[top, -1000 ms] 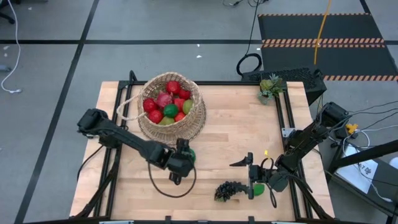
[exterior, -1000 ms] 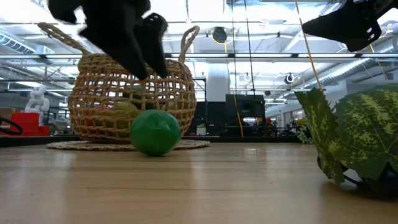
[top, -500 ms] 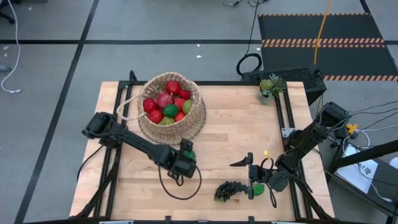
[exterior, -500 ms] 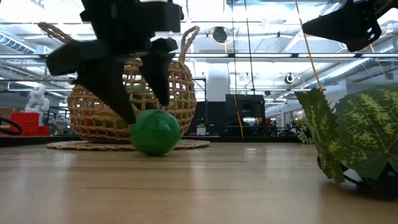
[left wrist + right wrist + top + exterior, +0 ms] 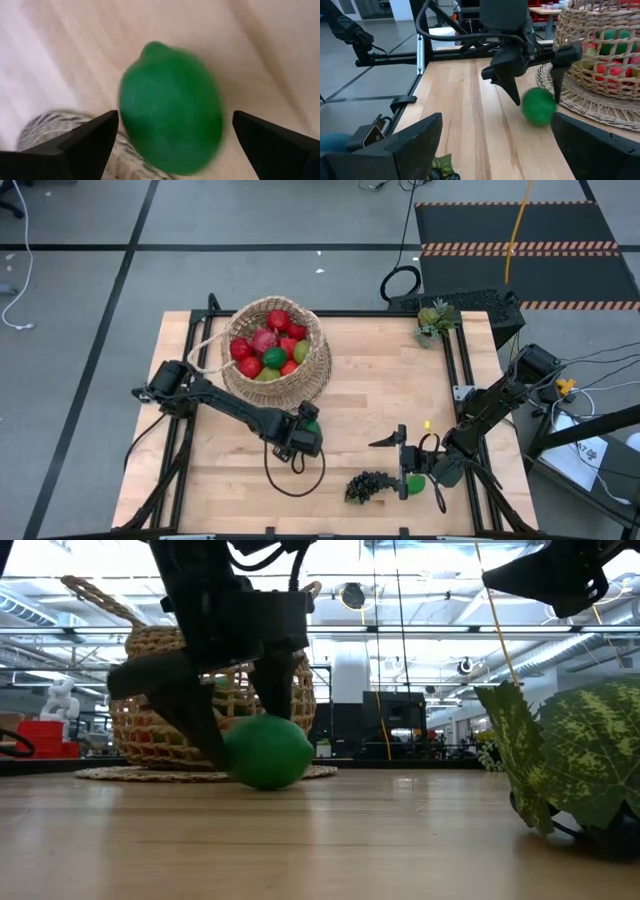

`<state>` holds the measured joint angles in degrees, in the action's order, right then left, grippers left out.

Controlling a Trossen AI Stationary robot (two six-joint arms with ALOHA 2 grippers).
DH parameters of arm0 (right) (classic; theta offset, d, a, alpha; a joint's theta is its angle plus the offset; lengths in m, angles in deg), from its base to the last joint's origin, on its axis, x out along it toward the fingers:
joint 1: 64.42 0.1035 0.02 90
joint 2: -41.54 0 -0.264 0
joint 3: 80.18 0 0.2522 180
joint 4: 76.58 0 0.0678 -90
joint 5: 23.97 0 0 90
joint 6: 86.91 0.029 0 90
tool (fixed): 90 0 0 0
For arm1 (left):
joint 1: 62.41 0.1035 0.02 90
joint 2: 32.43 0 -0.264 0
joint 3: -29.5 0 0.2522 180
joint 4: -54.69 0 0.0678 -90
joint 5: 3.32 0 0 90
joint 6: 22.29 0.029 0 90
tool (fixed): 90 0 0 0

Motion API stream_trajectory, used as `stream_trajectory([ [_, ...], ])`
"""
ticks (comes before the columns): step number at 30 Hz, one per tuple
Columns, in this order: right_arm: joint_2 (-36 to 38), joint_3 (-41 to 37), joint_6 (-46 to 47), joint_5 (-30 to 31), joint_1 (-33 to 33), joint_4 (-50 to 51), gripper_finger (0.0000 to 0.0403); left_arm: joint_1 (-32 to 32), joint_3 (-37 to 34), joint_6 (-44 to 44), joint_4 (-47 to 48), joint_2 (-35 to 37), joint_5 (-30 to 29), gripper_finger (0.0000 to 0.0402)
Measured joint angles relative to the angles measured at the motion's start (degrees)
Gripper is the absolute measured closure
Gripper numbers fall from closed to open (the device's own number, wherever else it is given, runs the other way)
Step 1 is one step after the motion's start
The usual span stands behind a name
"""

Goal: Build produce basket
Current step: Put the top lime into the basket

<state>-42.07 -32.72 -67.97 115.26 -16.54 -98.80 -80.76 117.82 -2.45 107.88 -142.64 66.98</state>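
at the near edge of the tabletop (image 5: 370,395) the right tool (image 5: 403,463) hangs well above the wood with its fingers spread and nothing between them, a dark grape bunch (image 5: 368,485) with a mottled leaf lying just beside it and a bit of green showing next to the tool. nearer the middle, the left tool (image 5: 305,430) is down at the tabletop with its fingers (image 5: 170,715) parted on either side of a green lime (image 5: 266,750), which sits on the wood; the left wrist view shows the lime (image 5: 170,107) framed between the two open fingers, not yet pinched. just behind it stands the basket (image 5: 315,365), on a woven mat, already holding red, green and yellow-green produce (image 5: 268,345). at the far right corner is a small potted plant (image 5: 435,317), no part of the job. the step in hand looks to be picking up the lime: the left tool must close squarely across the round fruit, which could roll away if caught off-centre, then lift it clear over the basket's rim and let it go among the rest. the grapes seem the last piece left after that.
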Motion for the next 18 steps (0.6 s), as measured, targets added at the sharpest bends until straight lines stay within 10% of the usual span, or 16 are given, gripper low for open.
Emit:
stream_trajectory([
  [12, 0.00, 0.02, -0.75, -0.02, -0.68, -0.94, 0.0035, -0.22, -0.02, 0.19, -0.67, -0.04, 3.19, 0.0104],
  [18, 0.00, 0.02, -0.78, -0.04, -0.68, -1.03, 0.0035, -1.29, -0.03, -5.91, -0.63, 0.61, 3.01, 0.0090],
])
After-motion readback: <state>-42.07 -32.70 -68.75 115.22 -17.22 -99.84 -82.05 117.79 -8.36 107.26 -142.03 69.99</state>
